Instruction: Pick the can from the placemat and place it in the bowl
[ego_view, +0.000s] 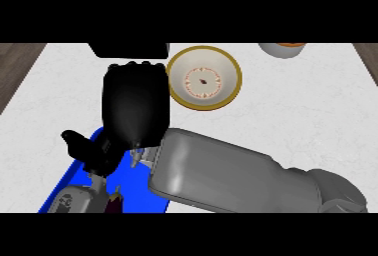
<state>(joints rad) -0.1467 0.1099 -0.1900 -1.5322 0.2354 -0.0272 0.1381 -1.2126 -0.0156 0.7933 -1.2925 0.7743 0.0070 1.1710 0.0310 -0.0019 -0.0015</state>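
Observation:
The bowl (203, 77), cream inside with a yellow rim, stands on the white counter near the back middle. A blue placemat (70, 172) lies at the lower left. Over it, at the view's lower edge, is my grey left forearm. My right hand (133, 102) reaches in from the lower right on its grey forearm, over the placemat's far end and just left of the bowl. Its fingers are bent down out of sight, and its grip is hidden. I cannot make out the can. My left hand shows at the left, over the placemat.
A dark purple object (114, 202) sits on the placemat beside my left forearm. A black object (129, 49) stands at the counter's back edge. A white and orange item (283, 49) is at the back right. Wooden floor shows past both counter sides.

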